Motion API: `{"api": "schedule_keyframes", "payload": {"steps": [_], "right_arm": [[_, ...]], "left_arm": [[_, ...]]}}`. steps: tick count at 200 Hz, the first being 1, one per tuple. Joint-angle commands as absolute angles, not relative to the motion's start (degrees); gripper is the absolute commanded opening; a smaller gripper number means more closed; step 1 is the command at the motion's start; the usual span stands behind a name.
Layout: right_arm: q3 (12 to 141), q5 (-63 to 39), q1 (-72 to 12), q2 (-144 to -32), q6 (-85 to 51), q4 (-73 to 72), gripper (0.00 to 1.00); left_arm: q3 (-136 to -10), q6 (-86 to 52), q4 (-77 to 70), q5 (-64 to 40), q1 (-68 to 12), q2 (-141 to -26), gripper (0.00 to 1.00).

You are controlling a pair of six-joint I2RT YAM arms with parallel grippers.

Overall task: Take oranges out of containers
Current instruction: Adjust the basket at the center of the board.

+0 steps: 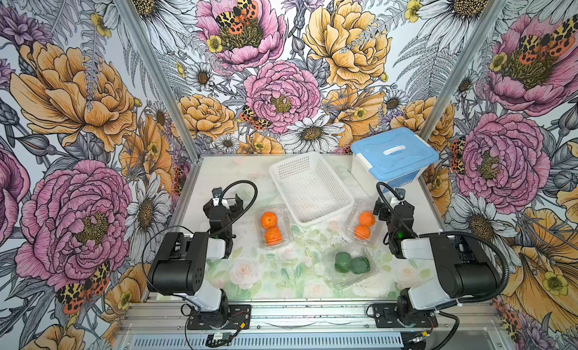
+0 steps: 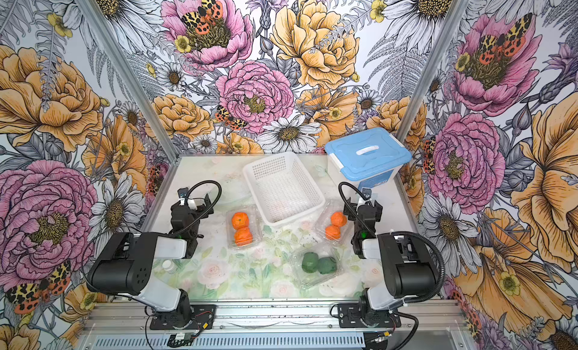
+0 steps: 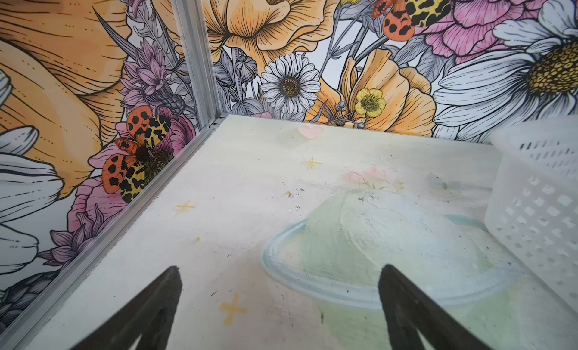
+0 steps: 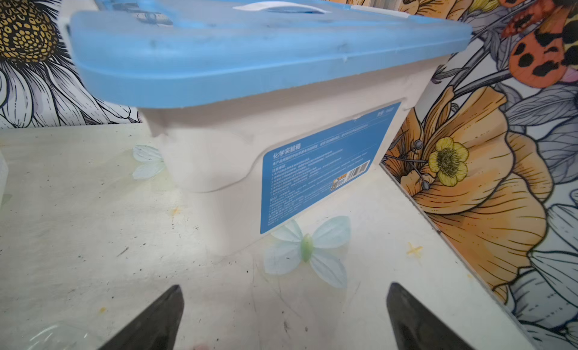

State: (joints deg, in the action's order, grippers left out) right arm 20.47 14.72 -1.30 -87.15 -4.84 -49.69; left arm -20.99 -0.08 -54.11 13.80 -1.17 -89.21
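Flowered walls enclose a pale painted table [image 1: 219, 176]. In both top views the oranges [image 1: 269, 219] sit inside two clear containers [image 1: 289, 230]; the flimsy boxes could skid when lids are pried. Left wrist: left gripper [image 3: 278, 270] spread, empty. Right wrist: right gripper [image 4: 284, 289] spread, empty, facing the tub [image 4: 203, 151], which it might strike.

Left clamshell [image 1: 289, 236] and right clamshell [image 1: 352, 218], mid-tabletop, each hold two oranges [image 1: 269, 220]; front-edge clamshell [image 1: 347, 281] holds two dark green fruits [image 1: 343, 262].
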Motion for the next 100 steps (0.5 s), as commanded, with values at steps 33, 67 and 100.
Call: {"api": "schedule_keyframes", "payload": {"steps": [33,67,100], "right_arm": [[21.52,14.28,-1.49,-87.8,-4.52,-51.34,1.0],[21.51,14.24,-1.48,-87.79,-4.62,-51.34,1.0],[22.47,11.03,-0.16,-87.85,-5.24,-49.4,1.0]], "left_arm": [[-21.38,0.26,-53.98,12.39,-1.12,-88.67,0.99],[-21.36,0.21,-53.97,12.39,-1.14,-88.68,0.99],[-21.45,0.26,-53.88,12.35,-1.05,-88.66,0.99]]}}
